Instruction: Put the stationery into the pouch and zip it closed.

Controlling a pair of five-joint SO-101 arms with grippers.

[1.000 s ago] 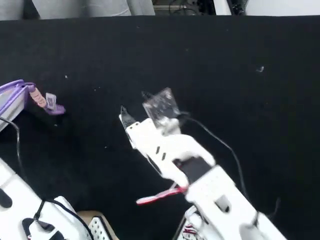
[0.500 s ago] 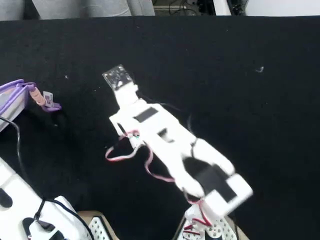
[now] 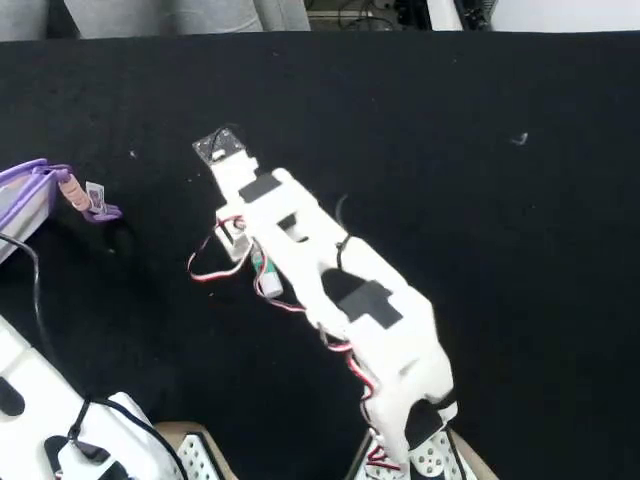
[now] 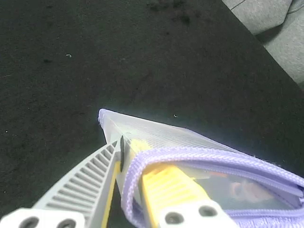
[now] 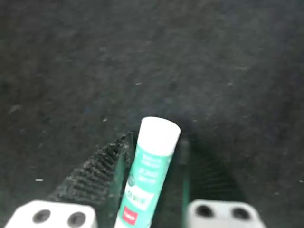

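Observation:
The pouch (image 4: 199, 142) is clear plastic with a purple zipper band, and its corner sits between the fingers of my left gripper (image 4: 124, 148), which is shut on it. A pale item shows faintly inside. In the high view the pouch (image 3: 22, 195) lies at the table's left edge, its zipper pull (image 3: 92, 200) trailing to the right. My right gripper (image 5: 156, 140) is closing on a glue stick (image 5: 151, 166) with a white cap and teal label, down on the black cloth. The right arm (image 3: 310, 260) stretches from the near edge toward the pouch, its end a short way right of the pull.
Black cloth (image 3: 480, 150) covers the whole table, with wide bare room at the right and back. Red and white cables (image 3: 205, 268) hang from the right arm. The left arm's white base (image 3: 40, 420) stands at the near left corner.
The right arm has lowered its gripper to the table, turning it as it went. The pouch and left arm have hardly moved.

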